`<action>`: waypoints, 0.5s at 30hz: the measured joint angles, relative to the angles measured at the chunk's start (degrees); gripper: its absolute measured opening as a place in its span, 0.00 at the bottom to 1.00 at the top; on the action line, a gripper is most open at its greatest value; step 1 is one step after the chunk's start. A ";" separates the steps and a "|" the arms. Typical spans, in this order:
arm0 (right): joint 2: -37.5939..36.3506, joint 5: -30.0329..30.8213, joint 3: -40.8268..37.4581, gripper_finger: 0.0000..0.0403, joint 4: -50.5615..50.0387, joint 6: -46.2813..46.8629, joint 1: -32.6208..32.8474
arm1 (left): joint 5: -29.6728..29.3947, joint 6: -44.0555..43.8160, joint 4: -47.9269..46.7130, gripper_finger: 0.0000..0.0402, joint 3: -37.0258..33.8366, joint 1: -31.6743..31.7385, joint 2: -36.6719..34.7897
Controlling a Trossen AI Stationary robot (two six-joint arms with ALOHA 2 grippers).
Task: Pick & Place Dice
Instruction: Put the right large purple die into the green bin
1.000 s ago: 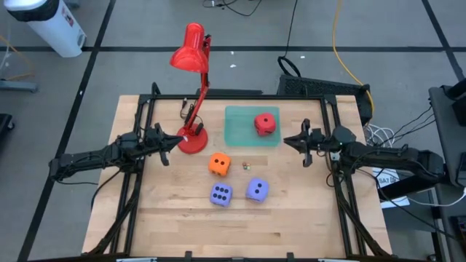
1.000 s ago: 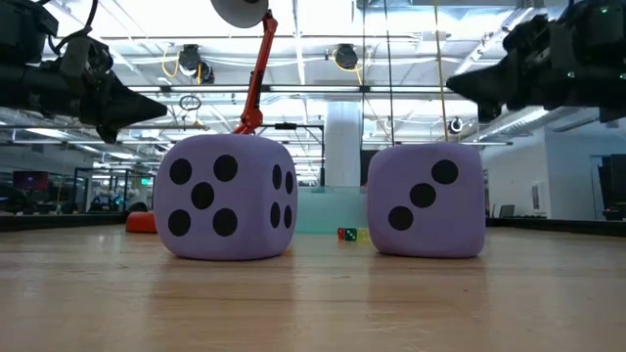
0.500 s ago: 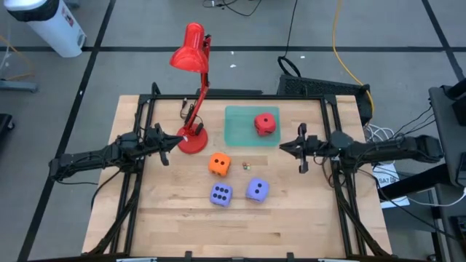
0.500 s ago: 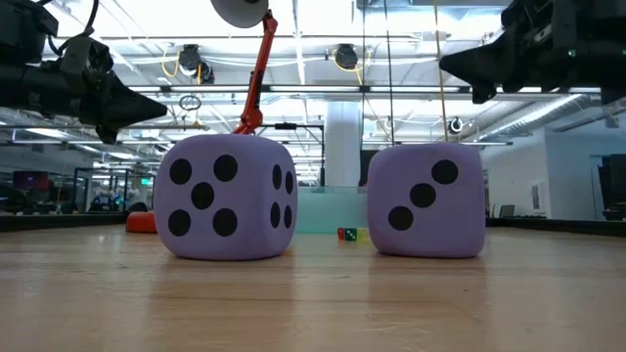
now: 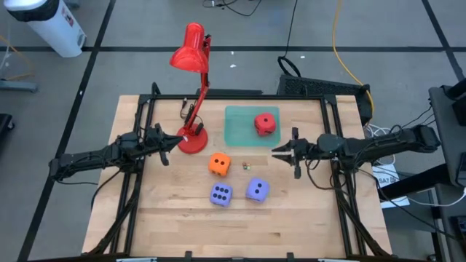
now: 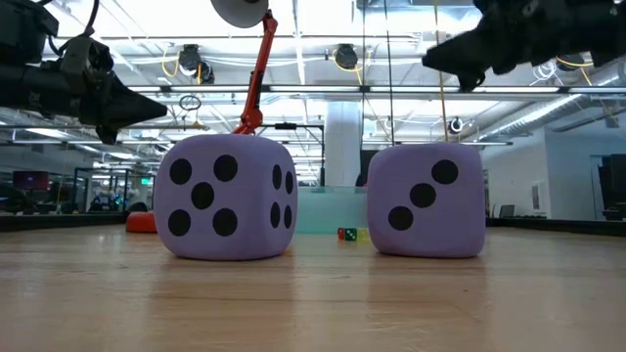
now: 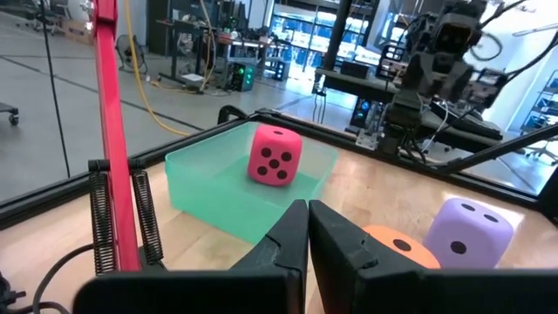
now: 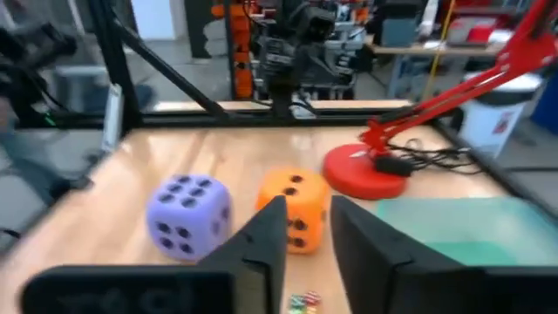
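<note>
A red die (image 5: pixel 265 123) sits in a green tray (image 5: pixel 237 127) at the table's far middle. An orange die (image 5: pixel 219 164) and two purple dice (image 5: pixel 221 194) (image 5: pixel 256 191) rest on the wooden table nearer the front. My right gripper (image 5: pixel 275 152) hovers a little open and empty, right of the orange die and above the table; its wrist view (image 8: pixel 307 218) looks at the orange die (image 8: pixel 296 209) and a purple die (image 8: pixel 185 216). My left gripper (image 5: pixel 177 140) is shut and empty beside the lamp's base, above the table.
A red desk lamp stands on its round base (image 5: pixel 193 140) left of the tray, its head (image 5: pixel 189 51) leaning past the far edge. A few tiny coloured dice (image 5: pixel 245 166) lie between the orange die and my right gripper. Black frame rails run along both table sides.
My right gripper has gone toward the table's left edge and slightly toward the near edge, only a short way, and is still right of the dice. The dice have not moved.
</note>
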 joint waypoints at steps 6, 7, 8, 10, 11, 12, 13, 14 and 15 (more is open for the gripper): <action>5.90 -0.02 8.03 0.48 -9.21 4.56 4.82 | 0.04 -0.52 -0.78 0.05 0.08 0.01 0.00; 7.10 -0.02 9.34 0.53 -9.58 5.06 5.62 | 0.03 -0.65 -0.76 0.05 0.08 -0.01 -0.01; 8.39 -0.06 10.65 0.58 -10.39 5.42 6.42 | 0.02 -0.70 -0.78 0.05 0.08 0.00 0.00; 10.87 -0.53 13.14 0.67 -12.28 5.47 8.12 | 0.05 -0.74 -0.79 0.05 0.08 0.00 0.00; 12.01 -0.93 14.33 0.71 -13.49 5.26 8.94 | 0.06 -0.86 -0.79 0.05 0.08 0.00 -0.02; 13.13 -1.74 15.62 0.76 -14.83 5.07 9.70 | 0.07 -1.02 -0.83 0.05 0.08 0.01 -0.02; 14.20 -1.88 17.02 0.80 -15.91 5.00 10.50 | 0.07 -1.20 -0.83 0.05 0.08 -0.01 0.00; 15.24 -1.92 18.57 0.84 -17.33 4.83 11.29 | 0.08 -1.25 -0.83 0.05 0.08 0.01 0.00; 16.25 -1.86 20.26 0.88 -19.46 4.69 12.01 | 0.09 -1.26 -0.83 0.05 0.08 -0.01 0.00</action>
